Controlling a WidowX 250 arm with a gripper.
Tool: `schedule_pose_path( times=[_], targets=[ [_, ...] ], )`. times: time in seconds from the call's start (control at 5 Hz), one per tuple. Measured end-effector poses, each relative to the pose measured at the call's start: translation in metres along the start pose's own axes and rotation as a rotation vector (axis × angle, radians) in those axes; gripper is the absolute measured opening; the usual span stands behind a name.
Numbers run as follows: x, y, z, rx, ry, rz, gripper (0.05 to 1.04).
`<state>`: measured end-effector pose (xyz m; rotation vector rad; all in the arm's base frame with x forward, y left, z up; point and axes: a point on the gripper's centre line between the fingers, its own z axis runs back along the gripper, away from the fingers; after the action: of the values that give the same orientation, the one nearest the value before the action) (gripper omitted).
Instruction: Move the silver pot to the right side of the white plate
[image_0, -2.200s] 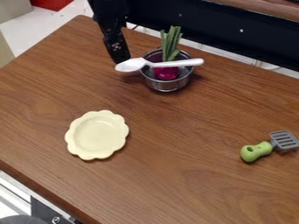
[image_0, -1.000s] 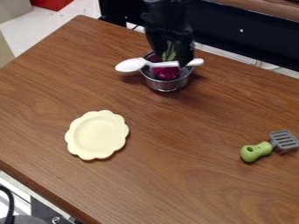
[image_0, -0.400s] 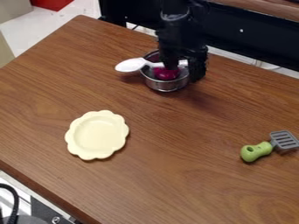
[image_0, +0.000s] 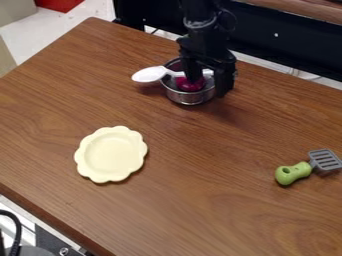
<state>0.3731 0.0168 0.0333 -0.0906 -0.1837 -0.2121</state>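
The black gripper (image_0: 208, 86) hangs over the right part of the silver pot (image_0: 190, 98), its fingers apart: one over the inside of the pot, the other outside its right rim. Whether the fingers touch the pot's wall cannot be told. A purple object (image_0: 190, 84) is in the pot, partly behind the left finger. Across the pot's top lies a white spoon (image_0: 150, 74), its handle partly hidden by the gripper. The pale cream plate (image_0: 111, 154), with a scalloped edge, rests on the table to the pot's lower left.
On the right of the wooden table (image_0: 200, 200) lies a spatula with a green handle (image_0: 293, 173) and a grey slotted head (image_0: 325, 160). A black panel (image_0: 280, 40) runs behind the table's far edge.
From the pot's upper left, my gripper has moved right and down to straddle the pot's right rim, its fingers now spread. Pot, spoon and plate have stayed in place.
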Motion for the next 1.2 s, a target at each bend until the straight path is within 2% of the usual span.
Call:
schedule_pose_path(
  times=[0.2,0.6,1.0,1.2],
  targets=[
    [0.005,-0.001,-0.001,0.009,-0.025,0.023,1.001],
    [0.005,0.000,-0.013,0.032,-0.007,0.063,0.955],
    [0.004,0.000,-0.021,0.040,0.003,0.054,0.400],
    [0.004,-0.002,-0.022,0.040,0.003,0.038,0.174]
  ],
)
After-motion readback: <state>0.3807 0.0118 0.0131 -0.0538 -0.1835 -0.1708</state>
